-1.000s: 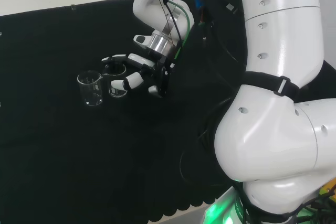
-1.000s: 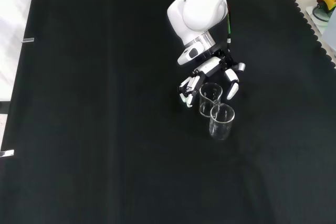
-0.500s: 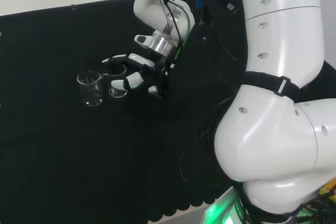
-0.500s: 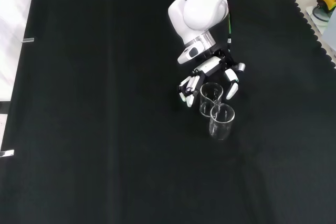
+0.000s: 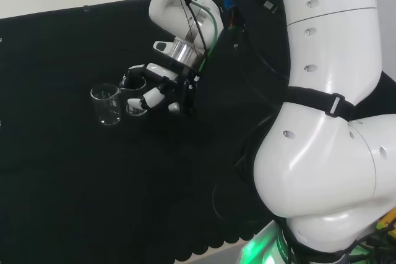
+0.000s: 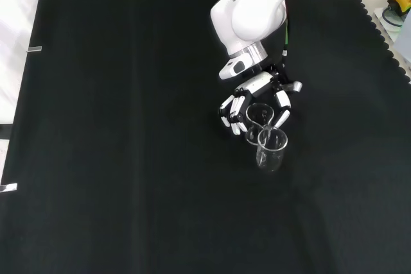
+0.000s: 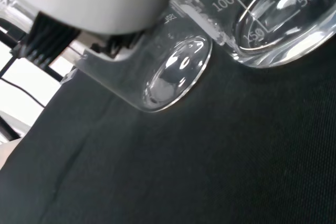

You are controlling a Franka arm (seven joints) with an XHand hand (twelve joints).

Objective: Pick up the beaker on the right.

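Head view: hand (image 5: pixel 162 89) curled around the right-hand beaker (image 5: pixel 135 94), fingers behind it and thumb in front; second beaker (image 5: pixel 106 104) just beside, to the left. Bare black cloth (image 5: pixel 93 177) all around.

Front view: held beaker (image 6: pixel 258 120) between fingers and thumb, other beaker (image 6: pixel 270 149) touching it below. Wide open cloth to the left, scalloped edge well off right.

Wrist view: two glass bases side by side on cloth.
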